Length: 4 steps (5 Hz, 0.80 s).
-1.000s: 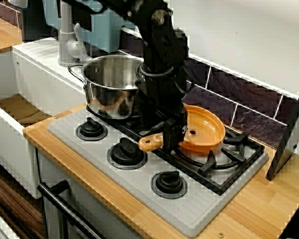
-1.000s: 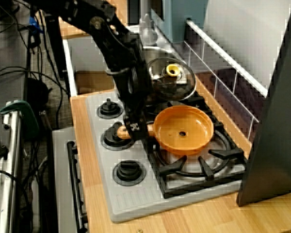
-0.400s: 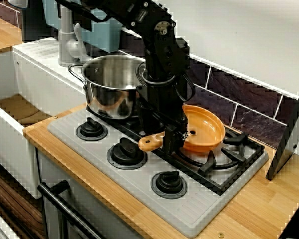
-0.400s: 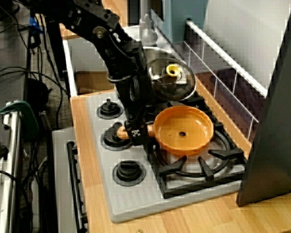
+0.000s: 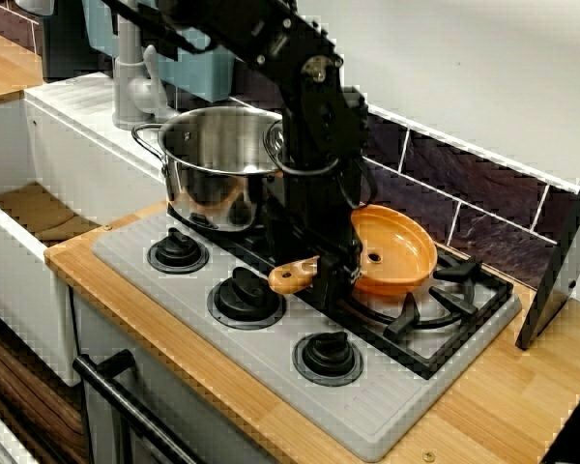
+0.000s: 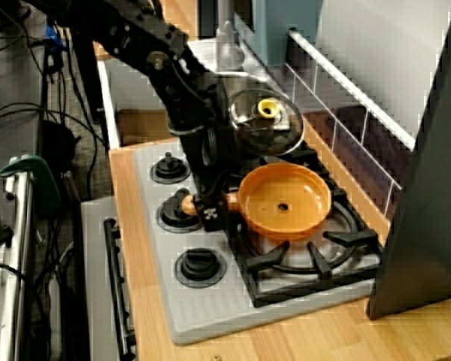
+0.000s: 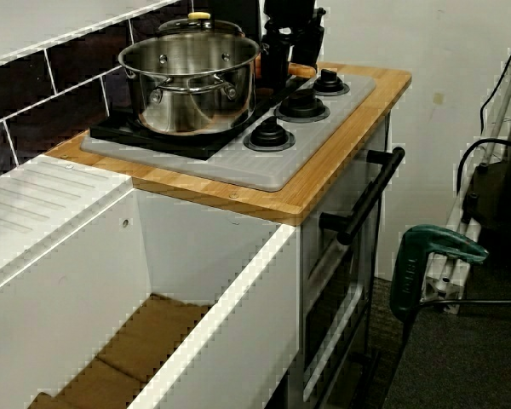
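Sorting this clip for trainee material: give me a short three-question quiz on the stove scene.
1. Which part of the pan is the gripper at? A) rim B) handle C) underside
2. True or false: the pan sits inside the pot.
3. Fill in: the stove has ___ knobs in a row along its front.
Key: 1 B; 2 false; 3 three.

Black arm [image 5: 309, 116] in a steep downward arc, wrist vertical, jaws low and spread wide.
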Each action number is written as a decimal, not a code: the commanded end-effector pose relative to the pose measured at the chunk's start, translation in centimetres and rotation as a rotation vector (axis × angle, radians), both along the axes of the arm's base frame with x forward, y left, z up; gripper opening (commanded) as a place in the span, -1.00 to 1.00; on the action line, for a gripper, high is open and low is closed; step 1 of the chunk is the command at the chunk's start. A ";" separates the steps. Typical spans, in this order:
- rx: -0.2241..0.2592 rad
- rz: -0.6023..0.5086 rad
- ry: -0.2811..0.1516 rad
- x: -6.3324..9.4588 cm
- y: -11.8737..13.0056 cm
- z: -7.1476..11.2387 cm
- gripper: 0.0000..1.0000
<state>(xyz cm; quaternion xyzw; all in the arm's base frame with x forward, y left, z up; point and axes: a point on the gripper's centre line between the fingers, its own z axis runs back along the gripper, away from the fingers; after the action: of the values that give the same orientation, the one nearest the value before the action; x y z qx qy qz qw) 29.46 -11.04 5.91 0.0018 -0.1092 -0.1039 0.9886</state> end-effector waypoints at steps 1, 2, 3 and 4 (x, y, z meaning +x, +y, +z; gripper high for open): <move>-0.020 -0.020 -0.021 0.1 -0.3 1.0 -1.00; -0.030 -0.028 -0.020 0.0 -0.3 1.8 -1.00; -0.038 -0.035 -0.030 -0.2 -0.3 2.4 -1.00; -0.049 -0.044 -0.036 -0.4 -0.3 3.0 -1.00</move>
<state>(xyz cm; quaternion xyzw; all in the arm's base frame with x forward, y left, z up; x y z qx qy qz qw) 28.66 -11.37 7.23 -0.0194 -0.1003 -0.1217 0.9873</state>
